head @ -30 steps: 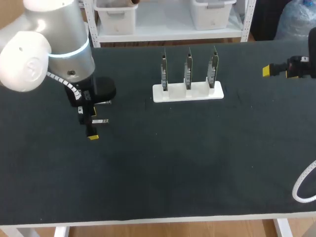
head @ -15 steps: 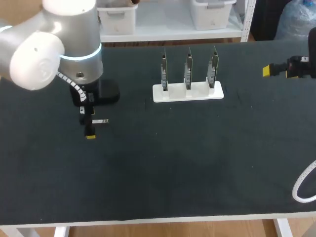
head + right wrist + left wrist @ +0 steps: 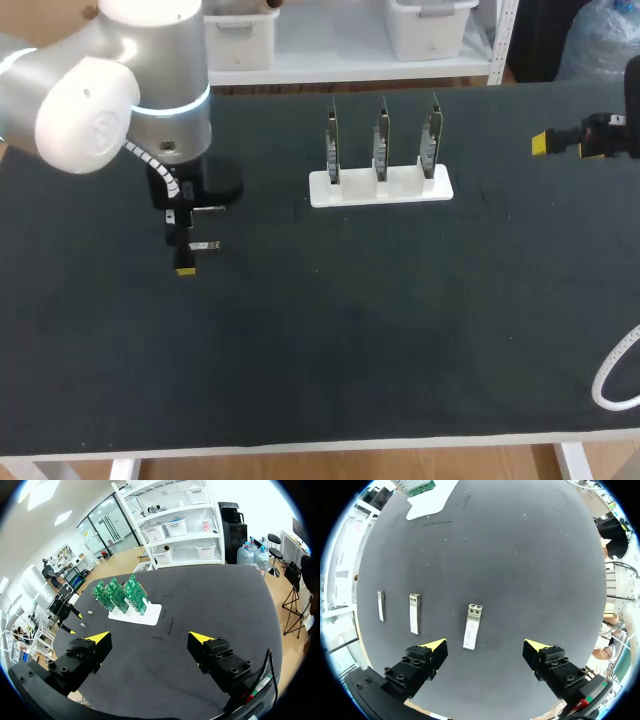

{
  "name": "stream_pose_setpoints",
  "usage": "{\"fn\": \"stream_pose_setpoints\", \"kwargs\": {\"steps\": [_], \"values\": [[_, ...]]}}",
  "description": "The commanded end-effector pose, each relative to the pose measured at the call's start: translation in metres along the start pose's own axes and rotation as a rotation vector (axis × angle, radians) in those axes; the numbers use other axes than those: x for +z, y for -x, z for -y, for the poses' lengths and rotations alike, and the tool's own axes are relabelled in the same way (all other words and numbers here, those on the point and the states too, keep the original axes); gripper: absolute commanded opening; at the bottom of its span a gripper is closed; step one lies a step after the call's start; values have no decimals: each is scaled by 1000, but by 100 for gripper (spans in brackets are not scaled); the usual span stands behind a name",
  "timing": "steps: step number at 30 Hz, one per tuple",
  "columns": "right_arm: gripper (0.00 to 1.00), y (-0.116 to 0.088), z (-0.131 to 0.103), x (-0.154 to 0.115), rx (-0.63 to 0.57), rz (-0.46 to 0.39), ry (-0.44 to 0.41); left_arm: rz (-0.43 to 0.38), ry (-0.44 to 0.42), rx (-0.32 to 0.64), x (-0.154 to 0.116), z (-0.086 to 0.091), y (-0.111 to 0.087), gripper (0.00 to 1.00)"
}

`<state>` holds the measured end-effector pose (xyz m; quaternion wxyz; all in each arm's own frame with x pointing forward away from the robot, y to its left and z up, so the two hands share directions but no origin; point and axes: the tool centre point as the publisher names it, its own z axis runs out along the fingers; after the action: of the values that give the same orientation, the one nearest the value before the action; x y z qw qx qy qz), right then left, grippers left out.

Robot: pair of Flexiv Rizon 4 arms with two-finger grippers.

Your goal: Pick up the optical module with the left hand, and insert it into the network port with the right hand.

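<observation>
Three small metal optical modules lie in a row on the black mat. The nearest module (image 3: 472, 625) lies just ahead of my left gripper (image 3: 486, 646), in line with the gap between its open fingers and untouched. Two more modules (image 3: 415, 612) (image 3: 381, 605) lie off beyond one finger. In the head view my left gripper (image 3: 184, 250) hangs over a module (image 3: 205, 245) at the table's left. The white holder (image 3: 380, 188) with three upright green boards (image 3: 119, 594) stands at the back middle. My right gripper (image 3: 150, 637) is open and empty, far right (image 3: 545, 143) above the mat.
A white cable loop (image 3: 612, 380) lies at the table's right edge. The black mat (image 3: 380, 330) stretches wide between the modules, the holder and the front edge. In the right wrist view my left arm (image 3: 59, 609) shows left of the boards.
My left arm has shifted slightly back and right over the modules, its gripper staying open. The right arm has not moved.
</observation>
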<state>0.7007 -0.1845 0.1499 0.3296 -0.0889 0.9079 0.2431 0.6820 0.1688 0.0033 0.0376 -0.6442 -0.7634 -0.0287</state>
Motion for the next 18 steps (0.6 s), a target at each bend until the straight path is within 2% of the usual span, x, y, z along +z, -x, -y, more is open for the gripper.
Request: {"fn": "stream_pose_setpoints", "kwargs": {"steps": [1,10,18], "values": [[100,0,-1,-1,1,0,-4,20,4,2,5,-5,-4,100],[100,0,-1,-1,1,0,-4,44,-1,29,4,-10,-2,100],[100,0,-1,-1,1,0,-4,27,-47,61,14,-2,10,100]]}}
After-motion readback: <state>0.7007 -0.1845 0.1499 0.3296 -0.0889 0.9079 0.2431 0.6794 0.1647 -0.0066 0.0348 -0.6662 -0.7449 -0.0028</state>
